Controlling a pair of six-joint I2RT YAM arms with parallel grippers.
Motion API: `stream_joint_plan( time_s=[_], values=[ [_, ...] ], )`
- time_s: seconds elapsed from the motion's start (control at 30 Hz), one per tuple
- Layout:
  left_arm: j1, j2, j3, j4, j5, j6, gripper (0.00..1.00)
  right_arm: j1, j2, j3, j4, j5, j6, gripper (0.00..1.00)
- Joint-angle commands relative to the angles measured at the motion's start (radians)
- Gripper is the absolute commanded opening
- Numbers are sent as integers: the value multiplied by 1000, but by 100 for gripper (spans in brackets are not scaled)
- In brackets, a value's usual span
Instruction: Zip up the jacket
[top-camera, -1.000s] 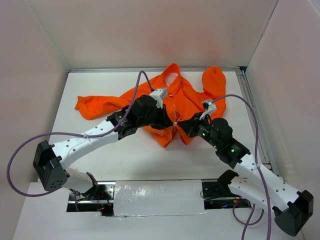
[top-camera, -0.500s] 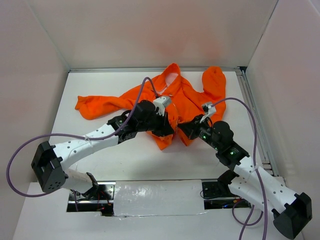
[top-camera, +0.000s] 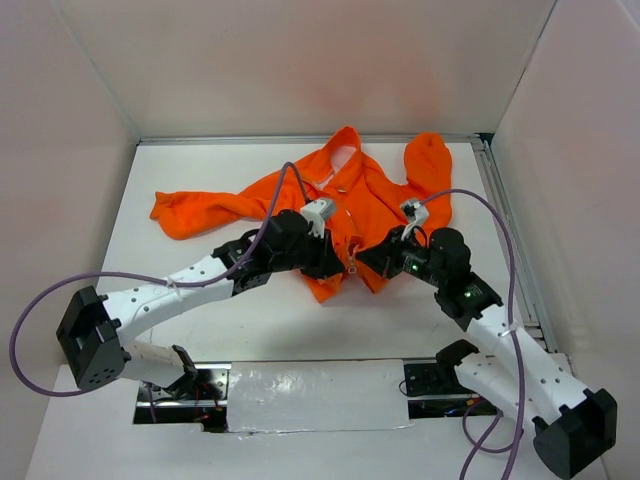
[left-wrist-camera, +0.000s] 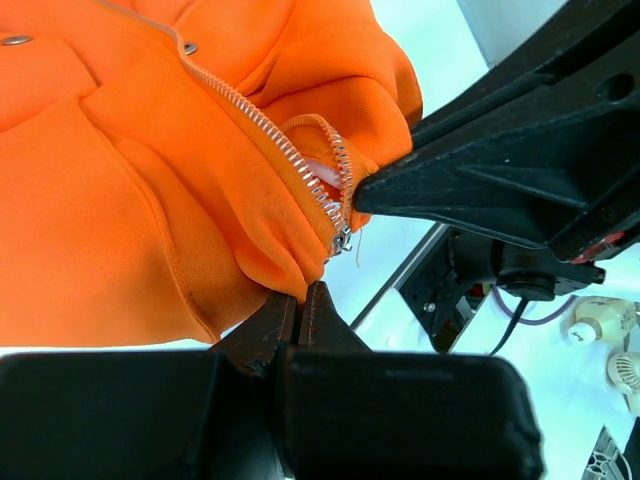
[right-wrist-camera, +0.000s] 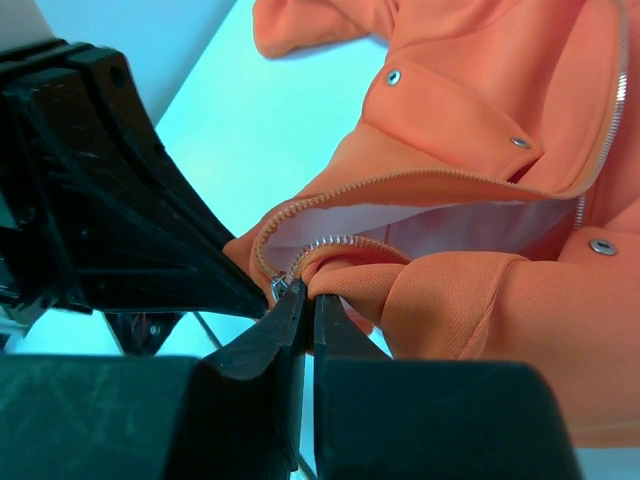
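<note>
My left gripper (top-camera: 344, 264) and right gripper (top-camera: 366, 258) meet almost tip to tip at the bottom hem (top-camera: 335, 288) of the jacket (top-camera: 378, 200), each pinching one edge of the zipper (left-wrist-camera: 250, 118). From there it runs toward 12 o'clock, up to the collar (top-camera: 345, 153).

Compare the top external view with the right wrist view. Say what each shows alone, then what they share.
Top only: the whole jacket, its collar, and the white left arm. Right wrist only: pale lining, pocket snaps, individual zipper teeth curling at the hem. Both: left gripper and right gripper shut on the jacket's bottom hem, tips close together.
</note>
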Motion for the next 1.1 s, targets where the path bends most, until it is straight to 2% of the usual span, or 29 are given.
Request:
stream_joint_plan(
  time_s=[0.0, 0.13, 0.23, 0.27, 0.33, 0.37, 0.4, 0.43, 0.6, 0.73, 0.97, 1.07],
  values=[
    [-13, 0, 36, -150, -9, -7, 0, -28, 50, 70, 47, -22, -34, 8],
    [37, 47, 108, -168, -30, -91, 0, -13, 55, 47, 3, 16, -8, 21],
    [100, 79, 169, -202, 26, -145, 0, -13, 35, 47, -22, 25, -4, 38],
    [111, 84, 185, -193, 52, -143, 0, -10, 24, 45, -29, 22, -6, 53],
    [133, 87, 189, -170, 82, -159, 0, -7, 16, 48, -60, 35, 5, 64],
    [137, 89, 197, -166, 108, -160, 0, -4, 6, 48, -68, 36, 9, 83],
    [139, 89, 206, -169, 109, -168, 0, -2, -3, 45, -74, 42, 17, 87],
    [140, 95, 215, -182, 109, -166, 0, 3, -8, 42, -86, 41, 22, 99],
    [142, 119, 280, -231, 109, -195, 0, 33, -65, 20, -96, -16, 75, 100],
    [142, 119, 289, -233, 132, -205, 0, 82, -86, -10, -39, -68, 131, 100],
    [142, 102, 278, -227, 145, -218, 0, 170, -14, -44, 96, -22, 206, 100],
    [142, 106, 288, -239, 149, -218, 0, 210, 13, -62, 173, 48, 243, 100]
  ],
)
